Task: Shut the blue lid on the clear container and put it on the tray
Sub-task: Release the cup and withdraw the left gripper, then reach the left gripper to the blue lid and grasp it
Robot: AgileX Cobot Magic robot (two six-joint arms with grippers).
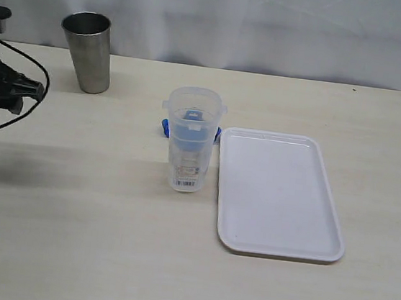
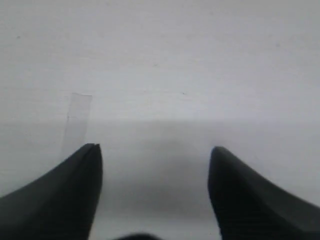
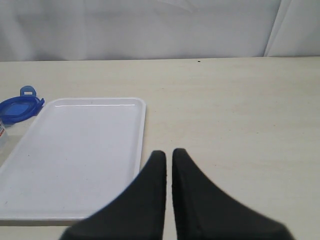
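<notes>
The clear container (image 1: 187, 156) stands upright and open-topped about mid-tabletop, barcode label near its base. The white tray (image 1: 279, 195) lies flat just beside it, toward the tabletop's right edge, a narrow gap between them. The blue lid (image 1: 165, 126) lies on the tabletop behind the container, on the side toward the far edge. From the exterior camera it shows mostly through the clear wall, with only blue flaps poking out on either side. A grey steel tumbler (image 1: 86, 50) stands near the far edge toward the left corner, well apart from the rest.

The right wrist camera shows more of the lid (image 3: 17, 107): it lies flat just beside a corner of the tray (image 3: 75, 160), one flap sticking out; whether they touch is unclear. The right gripper (image 3: 169, 156), which the exterior camera does not catch, has its black fingers (image 3: 150, 200) pressed almost together, holding nothing.

The left arm (image 1: 1, 84) sits at the tabletop's left edge. Its own camera shows the left gripper (image 2: 155, 155): the fingers (image 2: 75, 195) stand apart with nothing between, over a pale surface bearing a strip of clear tape (image 2: 77, 120).
</notes>
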